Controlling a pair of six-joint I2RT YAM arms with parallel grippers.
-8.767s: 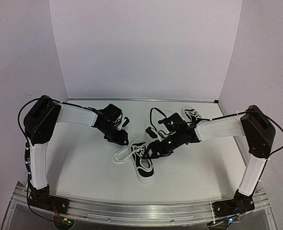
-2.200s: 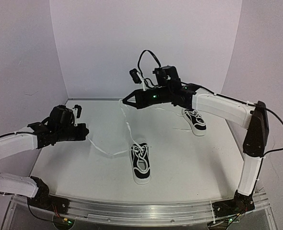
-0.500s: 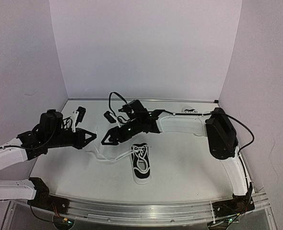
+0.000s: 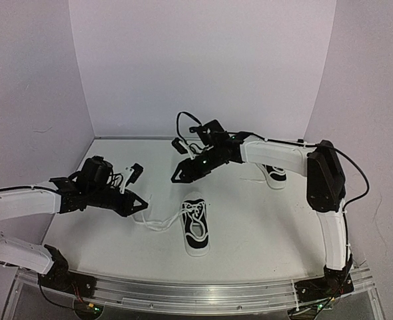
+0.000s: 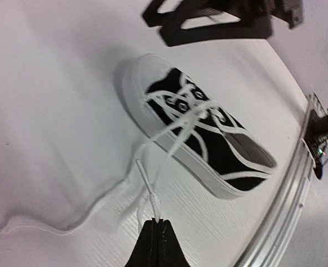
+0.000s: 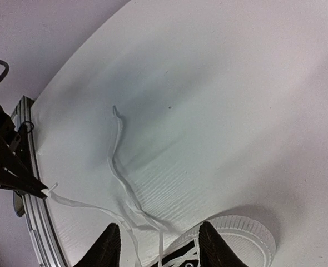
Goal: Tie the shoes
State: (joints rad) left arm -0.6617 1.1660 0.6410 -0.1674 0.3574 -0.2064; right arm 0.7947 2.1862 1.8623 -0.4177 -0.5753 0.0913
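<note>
On the white table (image 4: pixel 263 230), 1 small black canvas sneaker with white rubber sole and toe cap (image 4: pixel 195 227) lies near centre. The 2nd sneaker (image 4: pixel 274 173) sits far right, partly under the right arm. The right gripper (image 4: pixel 176 177) hovers spread and empty beyond the near sneaker's toe. To the left, the left gripper (image 4: pixel 143 203) is clenched on a long white lace (image 4: pixel 160 225) near its tip.

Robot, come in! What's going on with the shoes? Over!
Left gripper shut on lace tip. Right gripper open, empty, by toe of near shoe. That shoe untied, laces loose. Other shoe far right, not in the way.
</note>
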